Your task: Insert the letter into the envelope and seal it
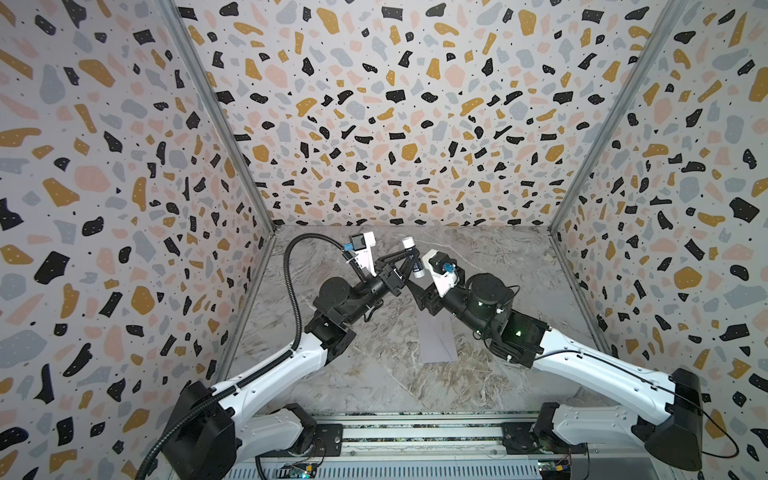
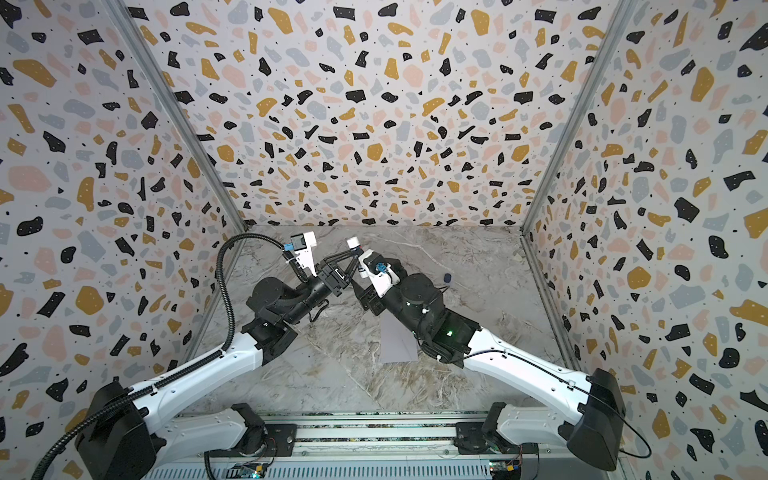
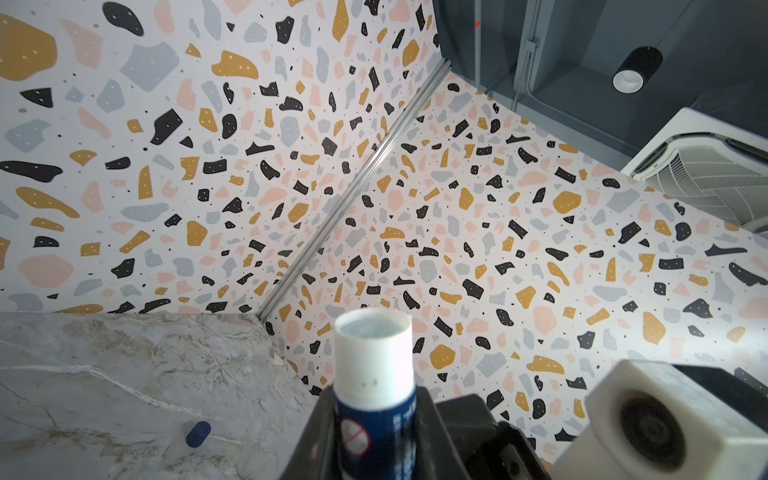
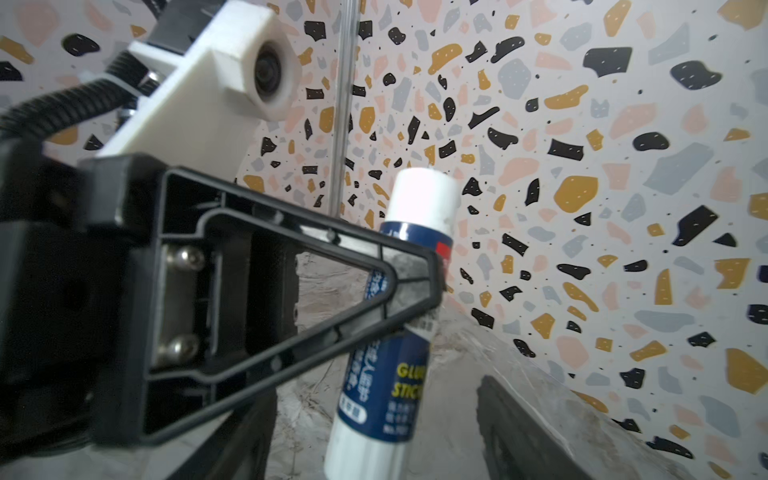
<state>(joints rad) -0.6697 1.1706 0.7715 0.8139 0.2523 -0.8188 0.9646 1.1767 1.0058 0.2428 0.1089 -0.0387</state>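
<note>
The lavender-grey envelope (image 1: 436,340) (image 2: 397,343) lies flat on the marble table, partly under my right arm. The letter is out of view. My left gripper (image 1: 411,259) (image 3: 376,419) is shut on an uncapped blue-and-white glue stick (image 1: 409,249) (image 3: 374,361) (image 4: 386,374), holding it up in the air above the table's back middle. My right gripper (image 4: 370,449) is open, with its fingers (image 4: 511,415) standing apart on either side of the stick's white lower end and not touching it.
The stick's small dark blue cap (image 2: 447,277) (image 3: 198,433) lies on the table (image 1: 374,374) behind my right arm. Terrazzo-patterned walls (image 1: 415,124) close in the back and both sides. A metal rail (image 1: 415,432) runs along the front.
</note>
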